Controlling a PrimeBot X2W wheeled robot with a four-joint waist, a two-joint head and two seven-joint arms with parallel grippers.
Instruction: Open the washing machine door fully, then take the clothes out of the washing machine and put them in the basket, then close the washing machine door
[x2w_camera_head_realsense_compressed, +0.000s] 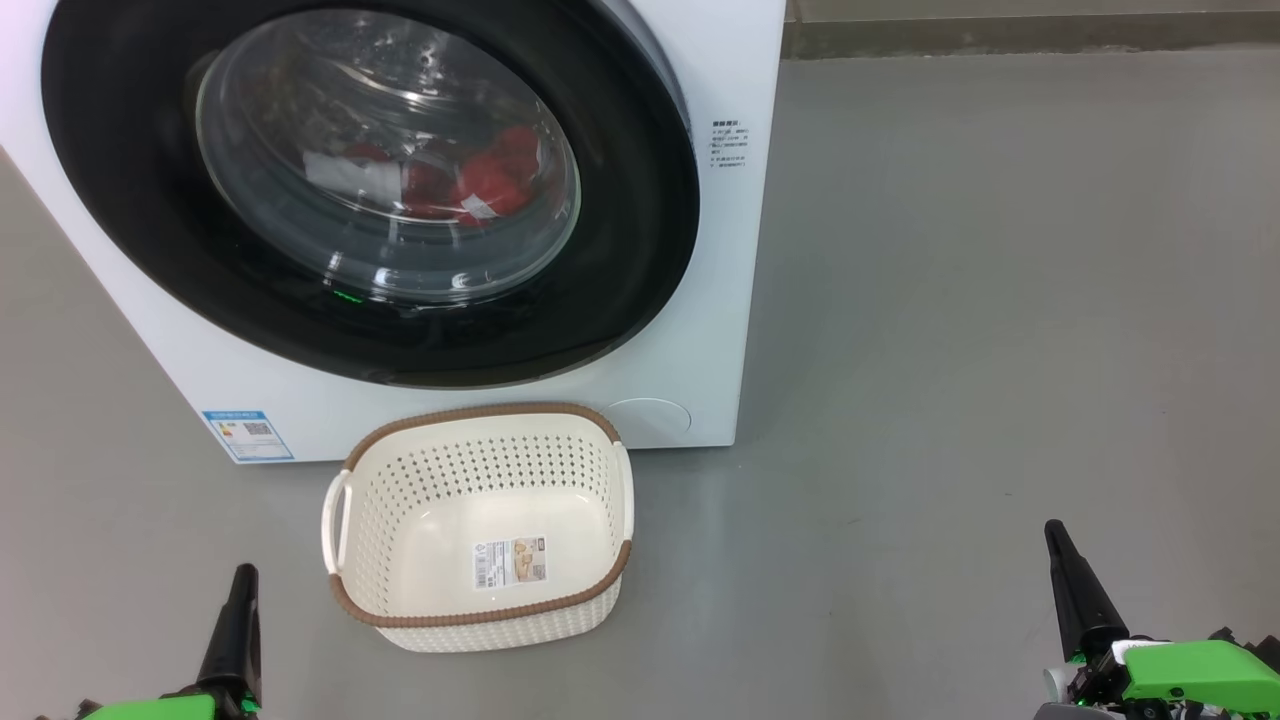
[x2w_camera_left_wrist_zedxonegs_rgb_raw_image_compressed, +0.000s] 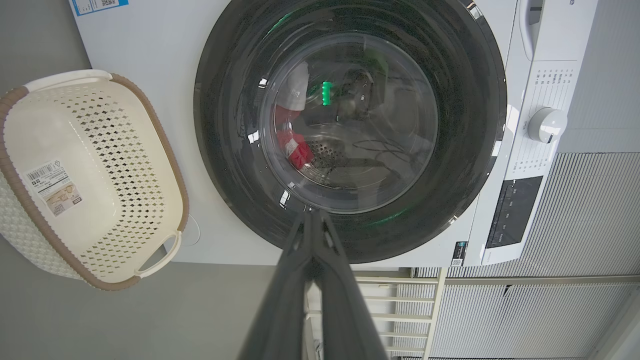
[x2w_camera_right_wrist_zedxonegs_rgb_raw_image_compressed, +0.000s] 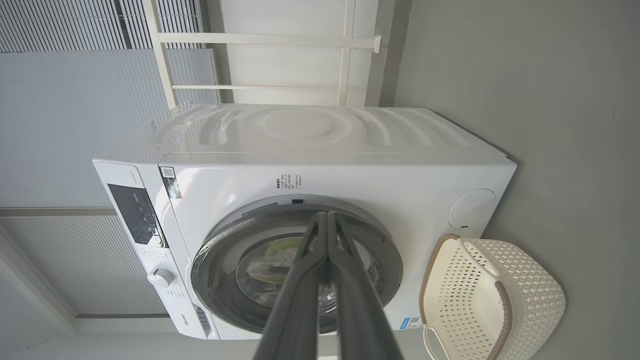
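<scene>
Door: was slightly ajar on the washing machine, black rim facing me
Clothes: red w/ white bits, lay in the drum behind the glass
Basket: stood upright on the grey floor, just in front of the machine, below the door
L gripper: my fingers were pressed together, nothing btwn them, low left, near the basket
R gripper: fingers together too, held nothing, low right, well apart from the basket

Basket before the washing machine — clothes inside, behind its door
</scene>
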